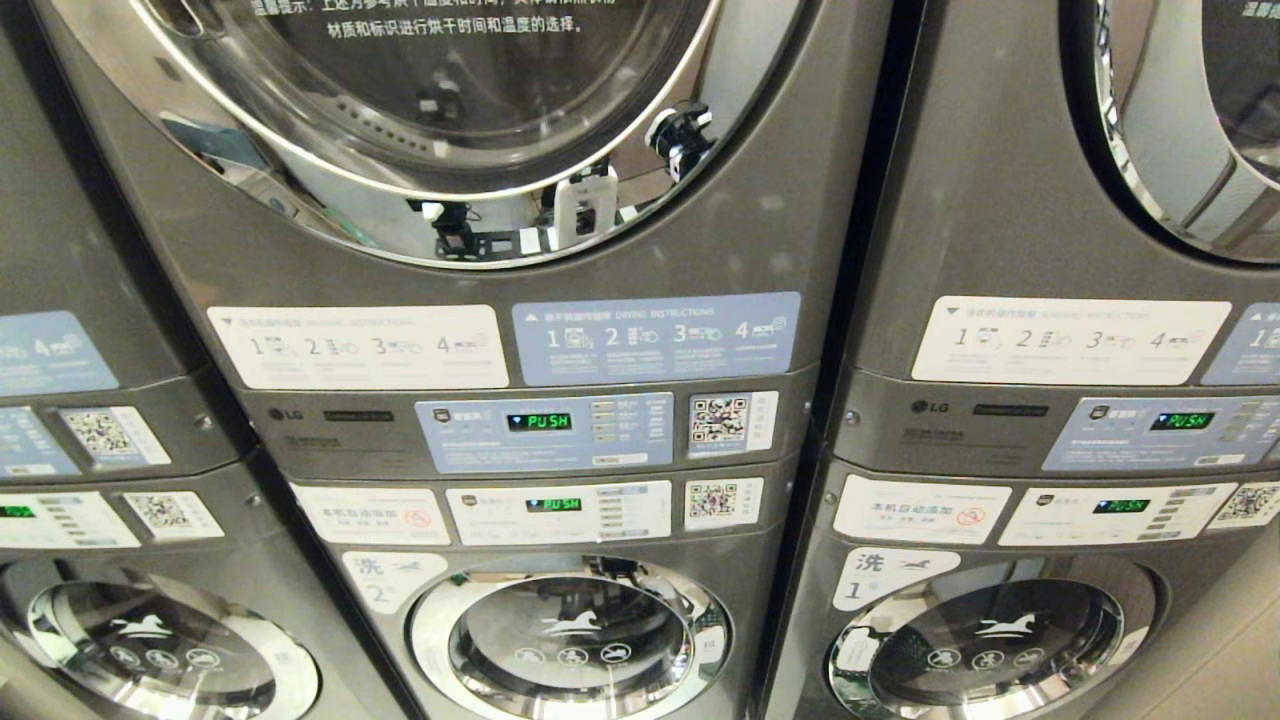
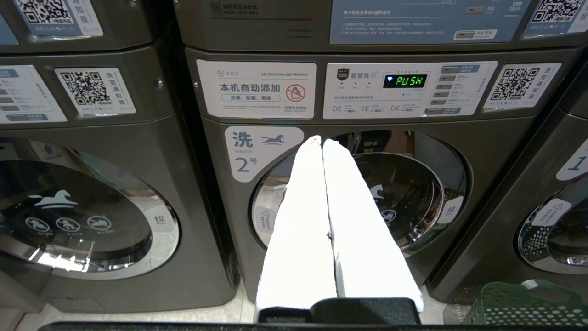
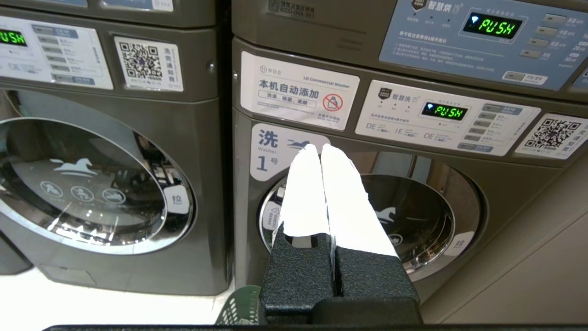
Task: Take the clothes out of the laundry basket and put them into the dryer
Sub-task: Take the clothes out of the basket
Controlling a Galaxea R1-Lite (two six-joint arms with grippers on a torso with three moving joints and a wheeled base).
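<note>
The dryer [image 1: 700, 250] is the upper grey machine in the head view, and its chrome-rimmed round door [image 1: 450, 90] is closed. The green lattice laundry basket [image 2: 528, 310] stands on the floor at the foot of the washers; its edge [image 3: 241, 305] also shows in the right wrist view. No clothes can be seen. My left gripper [image 2: 321, 140] hangs in front of washer no. 2, its white fingers pressed together with nothing between them. In front of washer no. 1, my right gripper [image 3: 319, 148] is likewise shut and holds nothing. Neither arm shows in the head view.
Stacked grey machines fill the view: washer no. 2 door [image 2: 404, 197], washer no. 1 door [image 3: 413, 216], another stack at the left [image 2: 82, 216]. Control panels showing PUSH [image 1: 540, 421] sit between dryer and washer. A beige wall [image 3: 542, 257] stands right of washer no. 1.
</note>
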